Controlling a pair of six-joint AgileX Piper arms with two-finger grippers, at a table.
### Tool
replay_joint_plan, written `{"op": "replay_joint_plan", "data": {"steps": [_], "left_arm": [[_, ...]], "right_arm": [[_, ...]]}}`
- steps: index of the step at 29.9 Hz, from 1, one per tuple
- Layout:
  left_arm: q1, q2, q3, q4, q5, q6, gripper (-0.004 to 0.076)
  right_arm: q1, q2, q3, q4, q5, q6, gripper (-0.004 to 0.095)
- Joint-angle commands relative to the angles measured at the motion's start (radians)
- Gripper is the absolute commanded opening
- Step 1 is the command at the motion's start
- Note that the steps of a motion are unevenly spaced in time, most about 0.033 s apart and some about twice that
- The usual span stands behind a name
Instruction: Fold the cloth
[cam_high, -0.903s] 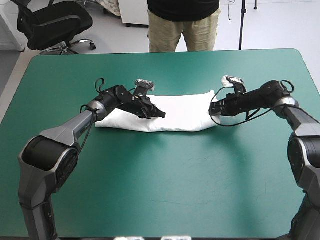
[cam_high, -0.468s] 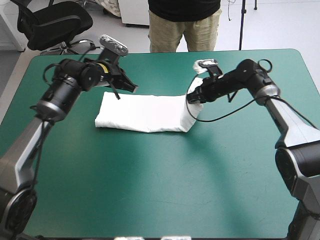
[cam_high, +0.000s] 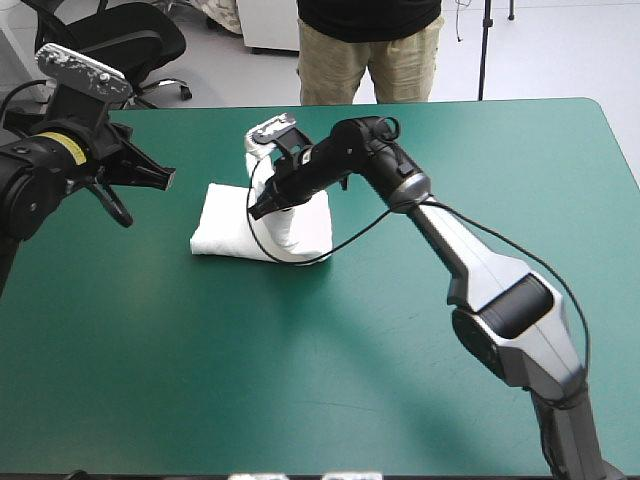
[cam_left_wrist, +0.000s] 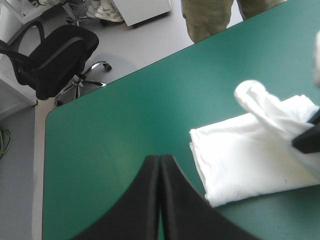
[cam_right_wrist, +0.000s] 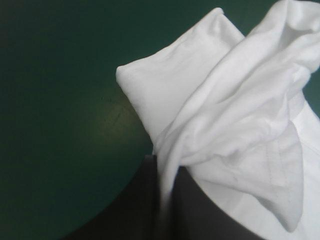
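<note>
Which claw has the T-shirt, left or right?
The right claw: it is shut on a lifted end of the white T-shirt. The left claw is shut on nothing, raised off to the side, apart from the cloth.

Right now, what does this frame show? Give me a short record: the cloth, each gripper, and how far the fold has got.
T-shirt: white folded bundle on the teal-green table, left of centre, one end lifted over it
left gripper: jaws shut, empty, raised clear of the bundle toward the table's left edge
right gripper: jaws shut on the lifted end, above the bundle
fold: lifted end not yet laid down
</note>
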Motion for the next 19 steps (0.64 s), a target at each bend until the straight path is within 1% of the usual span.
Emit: {"op": "replay_joint_plan", "data": {"steps": [1,5,8,10,12,15,19], "left_arm": [[-0.003,-0.049,-0.03,0.021,-0.024,-0.016,-0.0017],[-0.003,-0.054,-0.03,0.022,0.007,-0.016,-0.0017],[-0.003,-0.05,-0.027,0.022,0.015,-0.016,-0.0017],[-0.003,-0.043,-0.027,0.018,0.02,-0.021,-0.0017],[-0.003,-0.034,-0.027,0.014,0.028,-0.039,-0.0017],[-0.003,-0.02,-0.027,0.005,0.06,-0.043,-0.0017],[-0.003,0.008,-0.025,-0.001,0.099,-0.056,-0.0017]], "right_arm": [[0.025,0.053,-0.188,-0.008,-0.016,0.054,0.0002],[0.039,0.183,-0.39,0.008,0.022,0.089,0.0002],[0.048,0.239,-0.472,0.034,0.033,0.091,0.0002],[0.051,0.256,-0.485,0.038,0.013,0.093,0.0002],[0.051,0.262,-0.484,0.069,-0.016,0.093,0.0002],[0.051,0.263,-0.482,0.094,-0.04,0.084,0.0002],[0.051,0.263,-0.482,0.158,-0.055,0.031,0.0015]]}}
